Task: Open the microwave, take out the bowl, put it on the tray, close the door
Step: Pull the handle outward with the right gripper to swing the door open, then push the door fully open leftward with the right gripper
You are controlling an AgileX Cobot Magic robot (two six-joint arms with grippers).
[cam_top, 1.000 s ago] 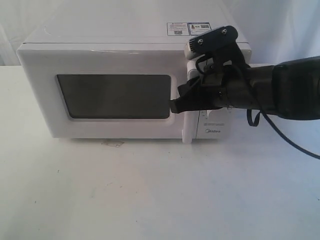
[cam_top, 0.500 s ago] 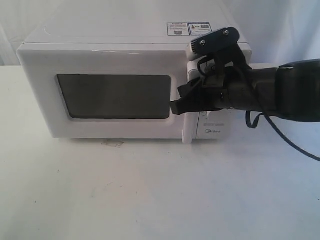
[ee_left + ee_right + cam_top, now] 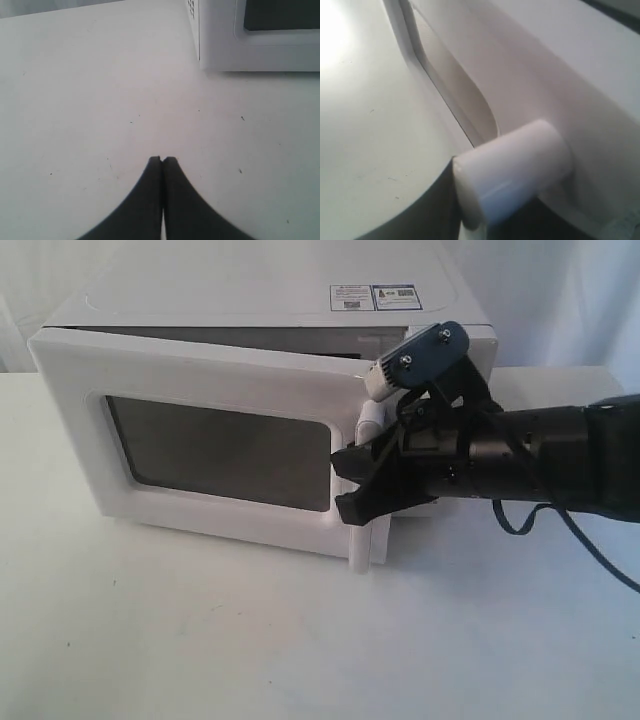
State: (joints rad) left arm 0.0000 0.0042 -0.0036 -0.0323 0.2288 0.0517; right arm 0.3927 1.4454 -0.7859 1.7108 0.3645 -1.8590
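Door (image 3: 200, 370) of the white Midea microwave (image 3: 250, 290) stands ajar on the counter (image 3: 250, 640) — its handle side is angled out from the cabinet, with a dark gap along the top edge. The right pincer (image 3: 343, 485) sits at the vertical bar handle (image 3: 362, 540). Its black fingers (image 3: 352, 510) are one above the other and reach past the bar toward the dark window (image 3: 220, 450), clamped on the handle. The left pincer (image 3: 161, 160) is clenched, tips touching, low over the counter near the microwave's lower corner.
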